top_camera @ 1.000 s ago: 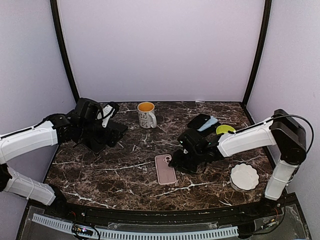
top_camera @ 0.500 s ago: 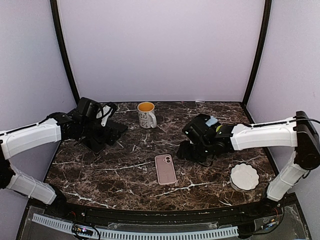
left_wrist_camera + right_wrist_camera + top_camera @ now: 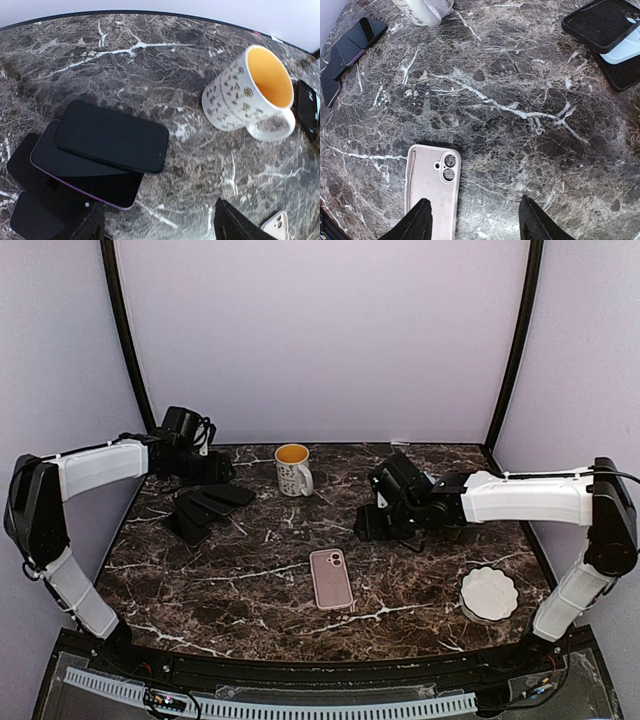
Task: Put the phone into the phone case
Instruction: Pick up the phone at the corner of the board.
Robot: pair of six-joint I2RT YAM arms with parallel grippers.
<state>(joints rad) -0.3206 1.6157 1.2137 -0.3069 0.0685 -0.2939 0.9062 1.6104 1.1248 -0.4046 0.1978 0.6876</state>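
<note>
A pink phone case [image 3: 330, 578] lies flat at the table's middle; it also shows in the right wrist view [image 3: 432, 190] and at the left wrist view's corner [image 3: 277, 227]. Several dark phones [image 3: 205, 508] lie stacked at the left, a black one [image 3: 110, 135] on a purple-edged one [image 3: 85, 172]. My left gripper [image 3: 220, 472] [image 3: 162, 227] is open and empty, behind the stack. My right gripper [image 3: 368, 525] [image 3: 476, 220] is open and empty, hovering right of and behind the case.
A white mug [image 3: 293, 468] with an orange inside stands at the back middle [image 3: 250, 90]. A white dish [image 3: 489, 592] sits front right. A black case [image 3: 605, 20] and a pale blue one [image 3: 625, 47] lie back right.
My left gripper has drawn back off the phone stack toward the rear, uncovering it. My right gripper has moved away from the pink case, back and to the right. The case stayed put.
</note>
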